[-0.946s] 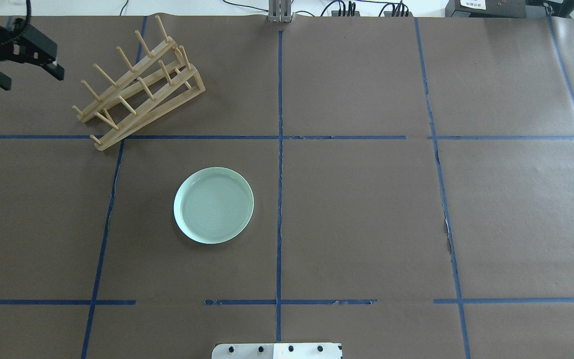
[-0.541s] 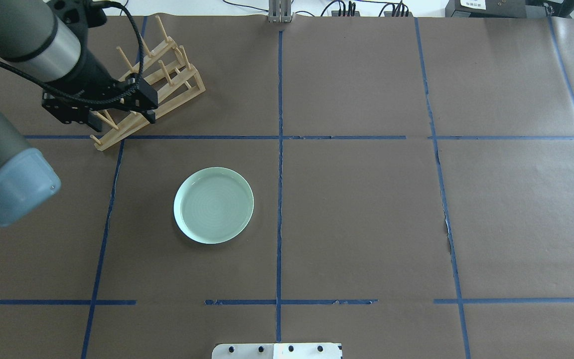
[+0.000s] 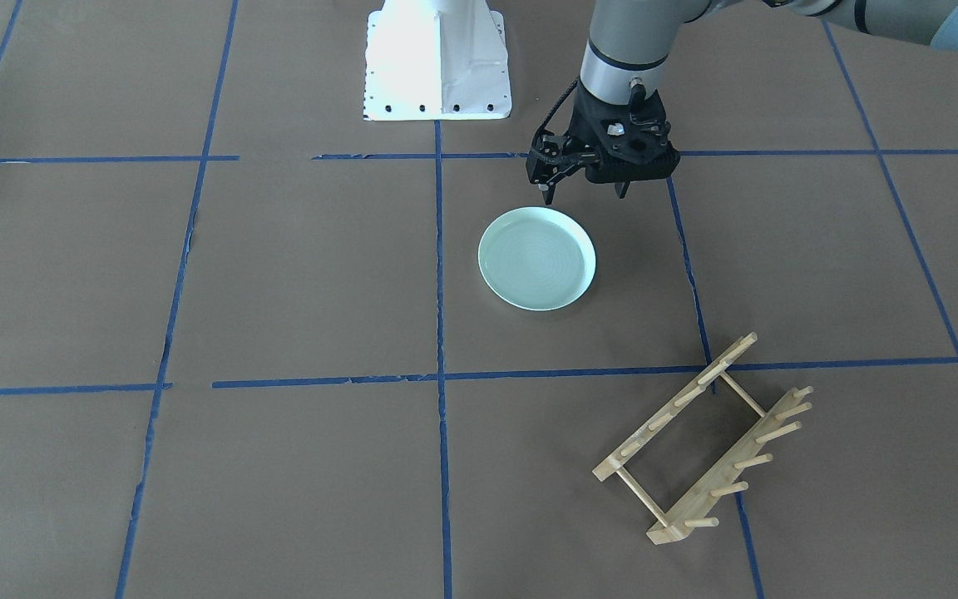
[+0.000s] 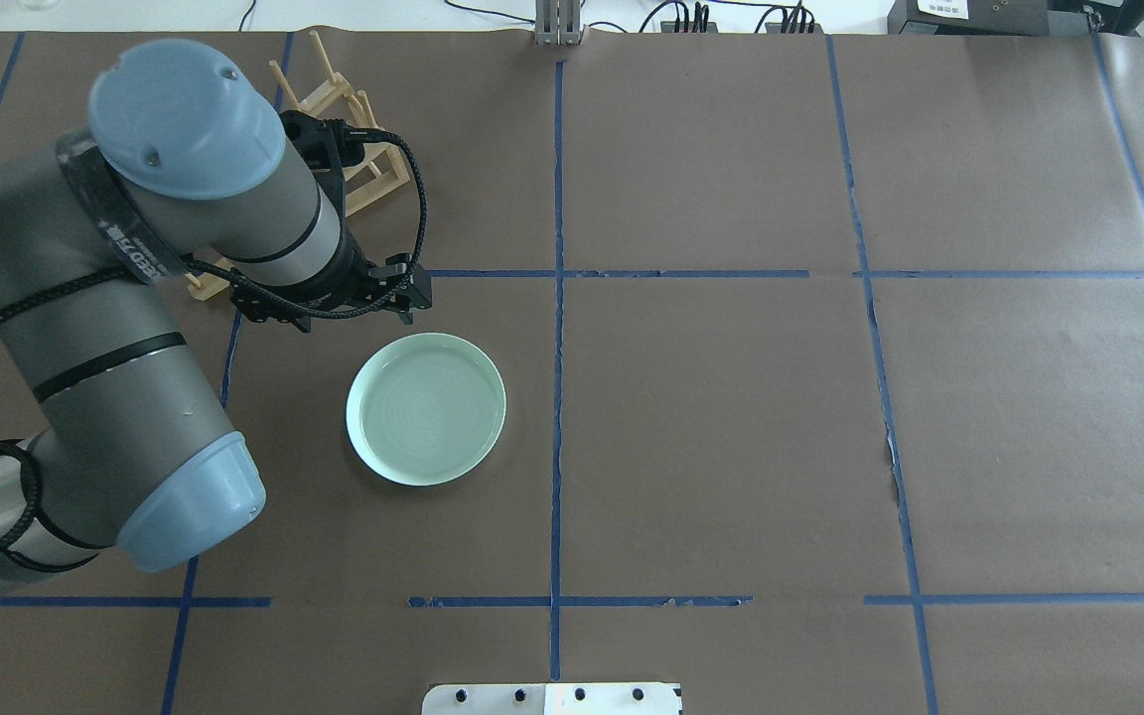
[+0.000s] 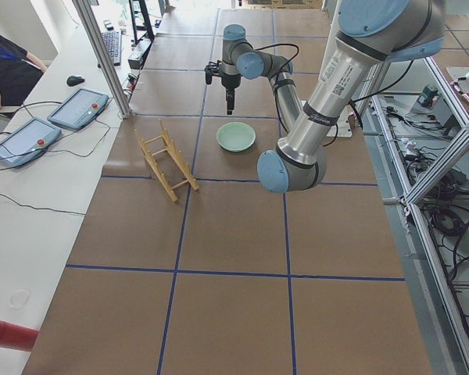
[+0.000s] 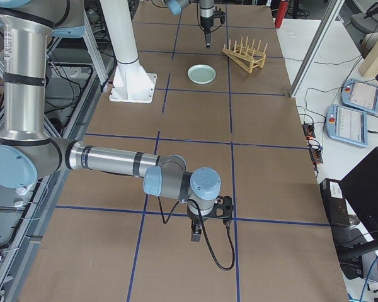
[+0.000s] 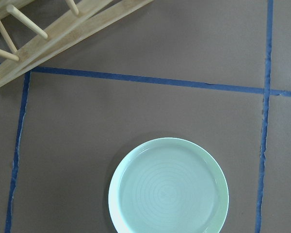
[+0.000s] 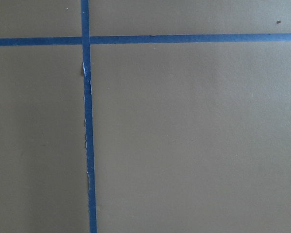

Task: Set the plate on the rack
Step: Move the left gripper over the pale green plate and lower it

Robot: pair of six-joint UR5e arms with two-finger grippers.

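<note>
The pale mint-green plate (image 4: 426, 409) (image 3: 537, 258) (image 7: 169, 189) lies flat on the brown table, right side up. The light wooden rack (image 3: 678, 405) (image 7: 63, 43) stands beyond it at the far left, partly hidden by my left arm in the overhead view (image 4: 385, 179). My left gripper (image 3: 583, 193) (image 4: 349, 316) hangs open and empty in the air beside the plate's rim, fingers pointing down and touching nothing. My right gripper (image 6: 198, 231) shows only in the right side view, low over bare table far from both; whether it is open or shut I cannot tell.
Blue tape lines divide the brown table cover. The white robot base (image 3: 437, 75) stands at the table's near edge. Beside the table's left end, a desk holds two pendants (image 5: 78, 108), and a person's arm (image 5: 4, 70) is there.
My left arm has swung in from the far left edge, across the rack, to hover by the plate. The plate and the rack have not moved.
</note>
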